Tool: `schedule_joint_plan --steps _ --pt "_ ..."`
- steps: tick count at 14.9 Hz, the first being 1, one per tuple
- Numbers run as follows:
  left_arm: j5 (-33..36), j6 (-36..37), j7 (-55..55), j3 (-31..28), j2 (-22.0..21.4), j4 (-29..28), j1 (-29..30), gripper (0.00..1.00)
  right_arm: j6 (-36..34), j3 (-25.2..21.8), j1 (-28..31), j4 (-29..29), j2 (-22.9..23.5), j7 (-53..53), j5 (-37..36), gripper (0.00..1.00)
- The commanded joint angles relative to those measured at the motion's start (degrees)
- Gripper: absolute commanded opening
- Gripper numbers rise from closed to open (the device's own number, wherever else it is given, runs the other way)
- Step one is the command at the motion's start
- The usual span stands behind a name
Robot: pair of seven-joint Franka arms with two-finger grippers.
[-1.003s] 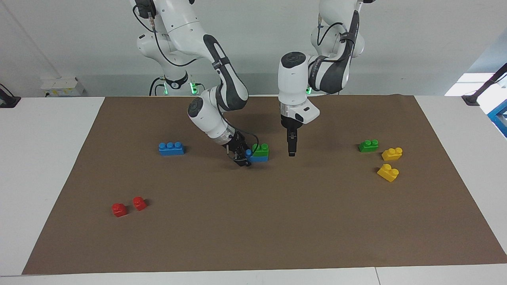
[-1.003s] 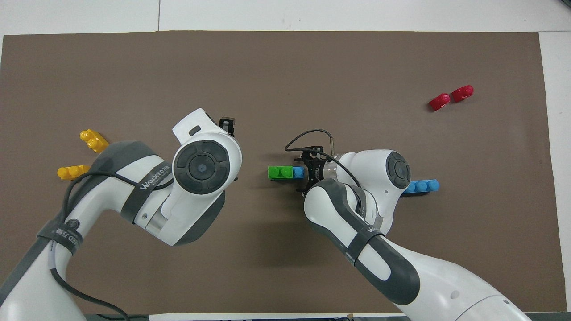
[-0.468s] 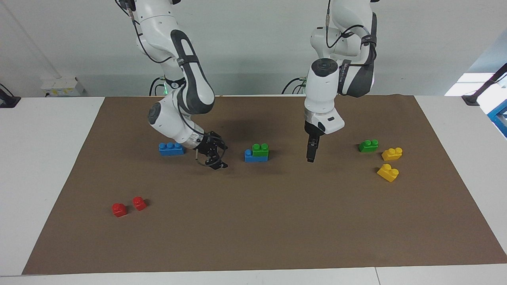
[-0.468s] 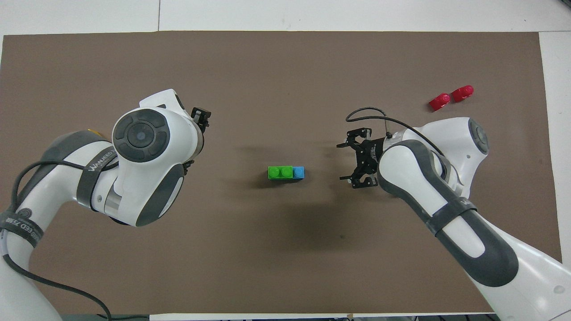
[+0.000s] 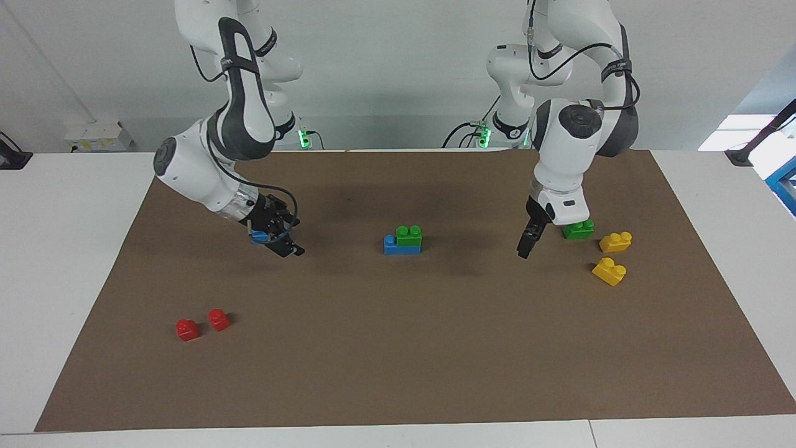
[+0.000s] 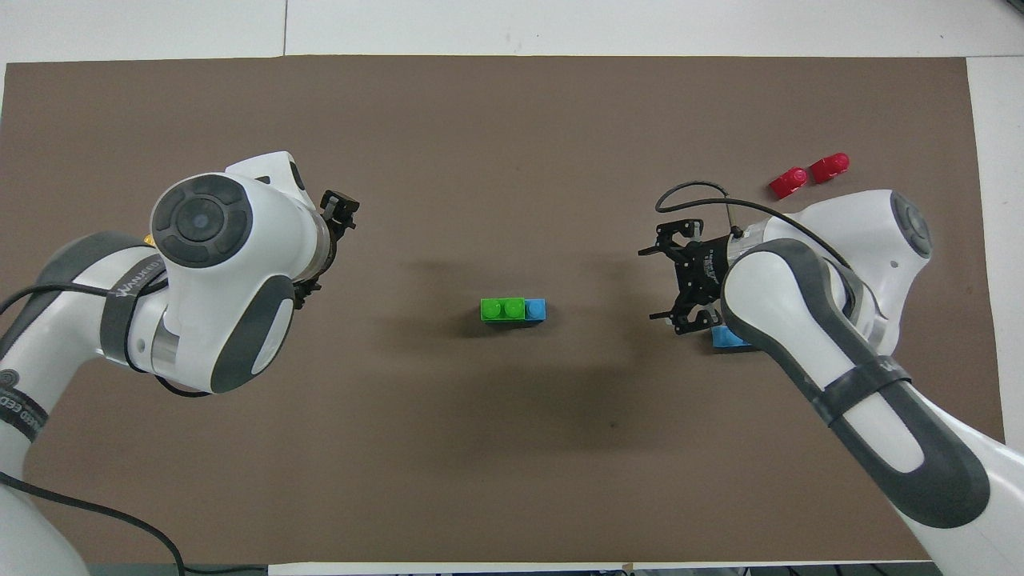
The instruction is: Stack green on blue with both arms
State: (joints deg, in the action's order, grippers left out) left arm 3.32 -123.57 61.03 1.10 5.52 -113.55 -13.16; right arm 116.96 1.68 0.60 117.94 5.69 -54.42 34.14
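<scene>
Green brick (image 5: 408, 235) on blue brick (image 5: 402, 247), long axis arm-to-arm; right fingers (image 6: 666, 282) spread, left fingers (image 5: 525, 243) unclear

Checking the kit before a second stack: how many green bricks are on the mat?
2. One green brick sits stacked on a blue brick mid-mat. The other green brick lies beside the yellow bricks, partly covered by the left arm.

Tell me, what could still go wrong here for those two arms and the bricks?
The right gripper hangs open right over the second blue brick; a low sweep could knock it askew. The left gripper is high above the mat, clear of the loose green brick, but a low pass might nudge it toward the yellow bricks. The finished stack has green covering only part of the blue, so a bump could tip it.
</scene>
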Motion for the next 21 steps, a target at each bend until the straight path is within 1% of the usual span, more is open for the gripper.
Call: schedule_joint_plan --steps 1,2,4,7,9,12,15,17,19,21 --pt "-1.03 3.42 -10.19 0.66 -2.18 0.34 3.92 1.00 -3.14 0.78 3.96 -2.54 -0.50 9.28 -6.60 0.98" --pt "-1.12 4.47 -14.40 0.57 -2.44 1.13 4.72 1.00 -3.05 0.70 4.84 -2.89 -1.20 13.42 -9.24 0.99" --pt "-1.73 7.19 -23.01 0.57 -2.71 3.15 7.52 1.00 -4.79 0.70 7.12 -4.46 -2.60 17.83 -12.85 0.98" --pt "-4.01 13.07 -39.78 0.22 -3.59 7.10 11.48 1.00 -8.06 0.70 7.48 -8.24 -3.92 26.70 -21.28 0.98" --pt "-4.28 18.25 -46.76 0.04 -3.77 11.22 12.81 1.00 -9.02 0.61 7.84 -10.35 -4.80 34.60 -23.32 0.98" --pt "-4.28 23.54 -48.02 -0.05 -3.85 15.45 12.90 1.00 -12.79 0.70 7.75 -13.16 -7.17 40.77 -26.92 0.99" --pt "-4.20 29.86 -48.28 0.13 -3.85 20.11 12.73 1.00 -18.07 0.78 7.48 -20.44 -7.97 48.16 -29.73 0.99" --pt "-4.02 33.90 -50.81 0.13 -3.77 23.36 12.81 1.00 -20.88 0.70 8.01 -23.97 -7.97 53.77 -29.92 0.99" --pt "-4.02 36.46 -53.72 -0.13 -3.85 24.43 13.25 1.00 -24.74 0.43 8.19 -26.08 -8.24 57.92 -30.00 1.00" --pt "-3.93 37.52 -53.64 -0.05 -3.85 24.78 13.16 1.00 -25.81 0.34 8.28 -26.18 -9.03 58.11 -30.88 1.00"
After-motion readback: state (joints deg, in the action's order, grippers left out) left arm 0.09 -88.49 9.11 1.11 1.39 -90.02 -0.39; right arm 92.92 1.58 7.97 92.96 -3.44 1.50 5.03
